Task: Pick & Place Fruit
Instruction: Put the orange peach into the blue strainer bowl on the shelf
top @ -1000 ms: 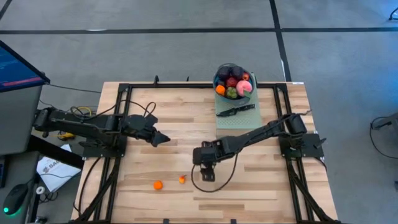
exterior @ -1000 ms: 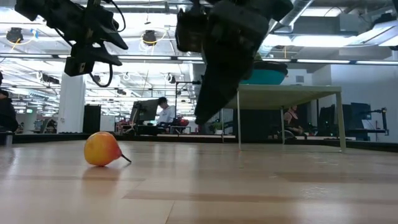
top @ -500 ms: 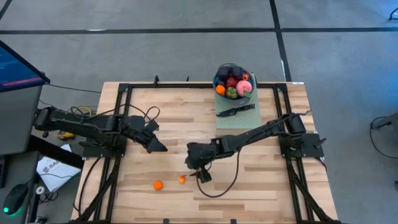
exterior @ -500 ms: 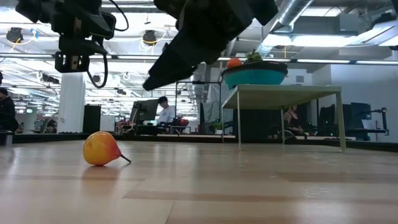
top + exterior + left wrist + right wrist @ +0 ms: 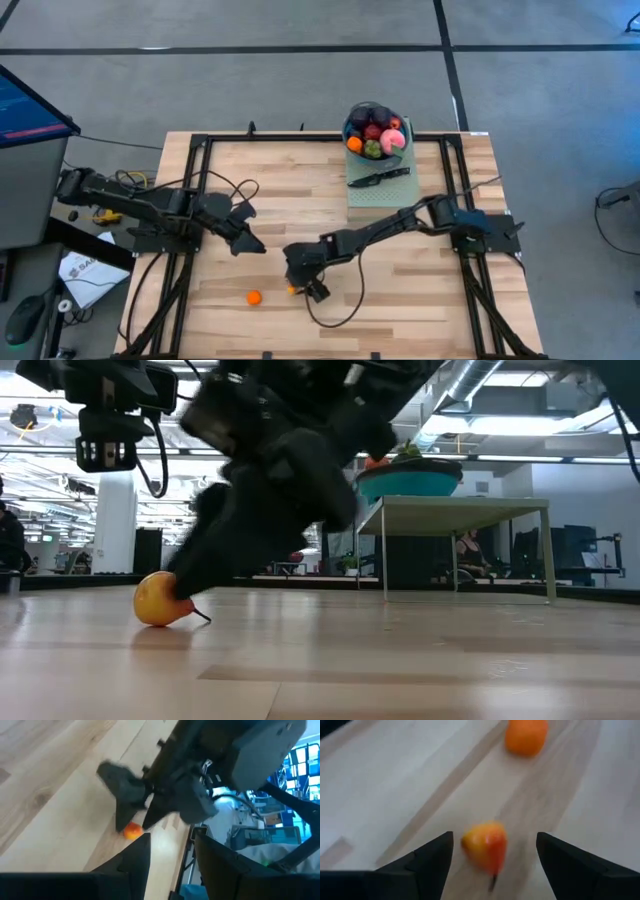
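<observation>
The right claw (image 5: 305,287) stands open and empty, straddling a small orange-red fruit (image 5: 486,845) lying at six o'clock on the counter (image 5: 420,300) (a second orange one (image 5: 254,297) lies near). It looks light, smooth and likely to roll; pinch across its round middle. The left claw (image 5: 252,243) waits at nine o'clock, slightly parted and empty.

Four eyes on my table (image 5: 400,290)

One looks straight down, one skims level across the boards, two ride my wrists; all share the little orange fruit (image 5: 485,846).

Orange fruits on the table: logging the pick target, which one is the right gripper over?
The stemmed one between the open right gripper fingers; the rounder one lies apart.
</observation>
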Motion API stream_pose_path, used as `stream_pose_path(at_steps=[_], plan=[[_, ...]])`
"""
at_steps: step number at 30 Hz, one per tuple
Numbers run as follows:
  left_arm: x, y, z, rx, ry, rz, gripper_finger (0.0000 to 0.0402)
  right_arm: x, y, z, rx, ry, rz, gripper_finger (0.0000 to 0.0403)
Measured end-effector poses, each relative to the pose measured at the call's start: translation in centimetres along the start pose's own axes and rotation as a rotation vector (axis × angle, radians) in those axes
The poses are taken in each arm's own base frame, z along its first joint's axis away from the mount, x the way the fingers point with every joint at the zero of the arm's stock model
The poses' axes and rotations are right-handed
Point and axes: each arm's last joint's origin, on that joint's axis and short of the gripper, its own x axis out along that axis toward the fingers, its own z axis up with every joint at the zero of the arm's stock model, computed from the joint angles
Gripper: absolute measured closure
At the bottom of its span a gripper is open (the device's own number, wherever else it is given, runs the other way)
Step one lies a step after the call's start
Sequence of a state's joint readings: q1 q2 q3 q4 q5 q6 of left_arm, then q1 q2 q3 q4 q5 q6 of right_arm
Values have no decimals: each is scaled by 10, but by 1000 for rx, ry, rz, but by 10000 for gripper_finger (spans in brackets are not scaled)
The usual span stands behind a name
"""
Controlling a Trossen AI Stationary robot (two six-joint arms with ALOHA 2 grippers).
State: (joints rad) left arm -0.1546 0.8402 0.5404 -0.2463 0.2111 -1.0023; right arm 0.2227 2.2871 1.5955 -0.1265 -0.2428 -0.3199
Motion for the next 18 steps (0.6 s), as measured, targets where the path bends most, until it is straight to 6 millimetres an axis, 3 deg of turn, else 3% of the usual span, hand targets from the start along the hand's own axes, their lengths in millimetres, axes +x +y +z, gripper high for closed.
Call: stream_pose_path(at_steps=[5, 9, 18], plan=[[0, -1, -1, -5, 4, -3, 253, 15, -4, 0, -7, 19, 7, 134], [0, -1, -1, -19, 4, -3, 253, 16, -5, -2, -8, 38, 12, 159], [0, -1, -1, -23, 3, -1, 253, 14, -3, -3, 25, 71, 26, 273]])
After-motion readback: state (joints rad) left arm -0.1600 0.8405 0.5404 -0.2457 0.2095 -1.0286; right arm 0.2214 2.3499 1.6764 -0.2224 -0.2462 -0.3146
